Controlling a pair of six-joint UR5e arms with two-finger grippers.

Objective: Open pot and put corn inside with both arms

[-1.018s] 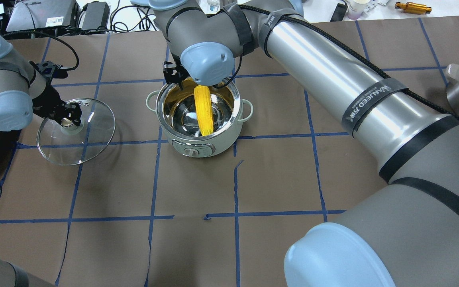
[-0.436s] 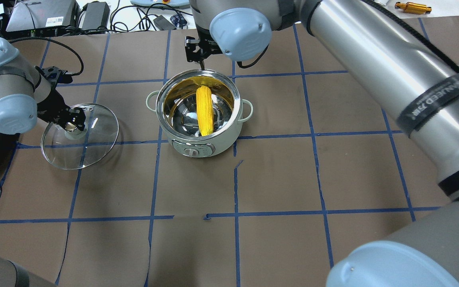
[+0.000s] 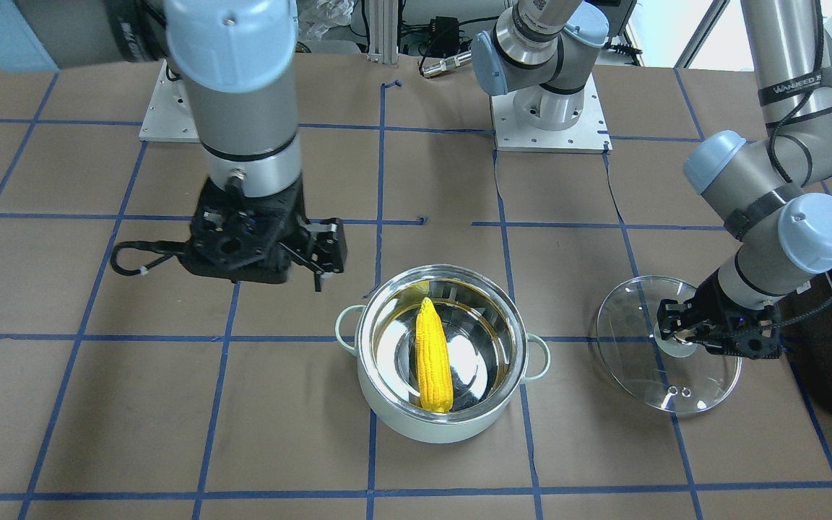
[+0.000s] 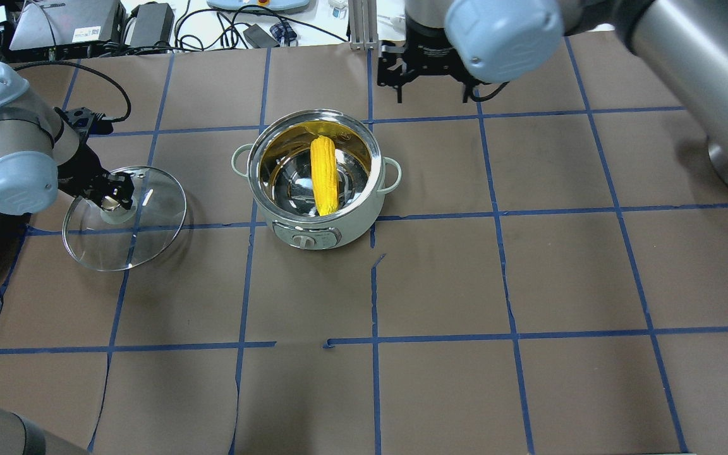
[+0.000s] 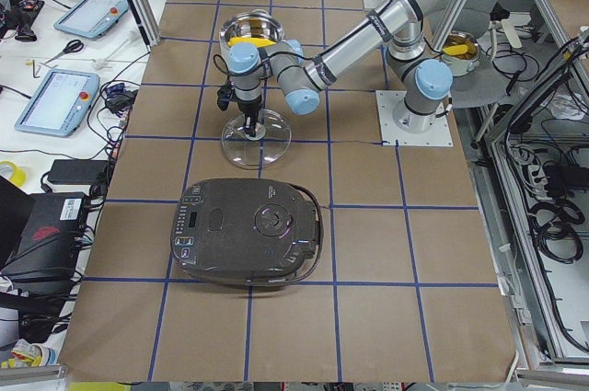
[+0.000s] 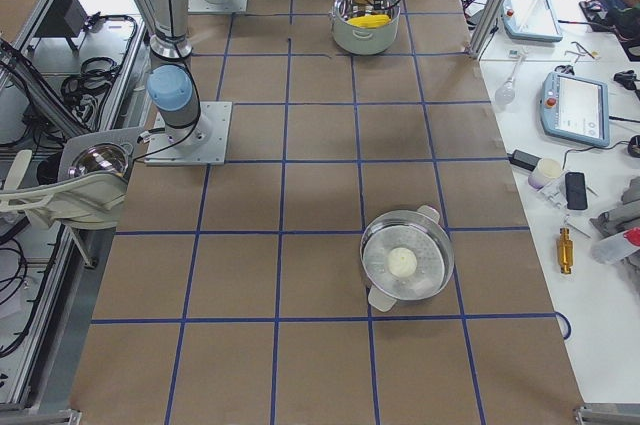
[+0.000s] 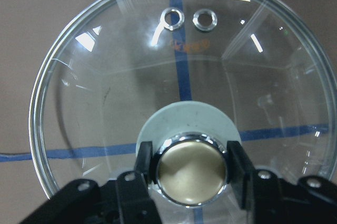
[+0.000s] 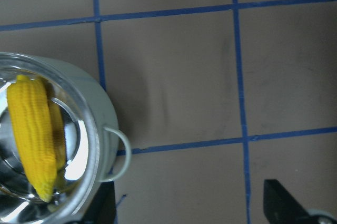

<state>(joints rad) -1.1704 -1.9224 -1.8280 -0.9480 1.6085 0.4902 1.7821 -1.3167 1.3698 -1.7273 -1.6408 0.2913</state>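
The mint-white pot (image 4: 313, 235) stands open mid-table, also in the front view (image 3: 423, 431). The yellow corn (image 4: 325, 174) lies inside it, leaning on the steel wall, as the front view (image 3: 432, 357) and right wrist view (image 8: 31, 139) show. My right gripper (image 4: 432, 95) is open and empty, beyond the pot and to its right; its jaws stand wide apart in the wrist view (image 8: 192, 213). My left gripper (image 4: 111, 201) is shut on the knob (image 7: 192, 168) of the glass lid (image 4: 143, 243), which is held tilted above the table left of the pot.
A black appliance (image 5: 248, 230) lies at the table's left end, close to the lid. A steel steamer pot (image 6: 438, 263) with a white ball stands far to the right. Cables and boxes line the far edge (image 4: 149, 22).
My right gripper has risen from over the pot and moved away to the far right, empty. The corn stays in the pot. The lid and left gripper shifted slightly.
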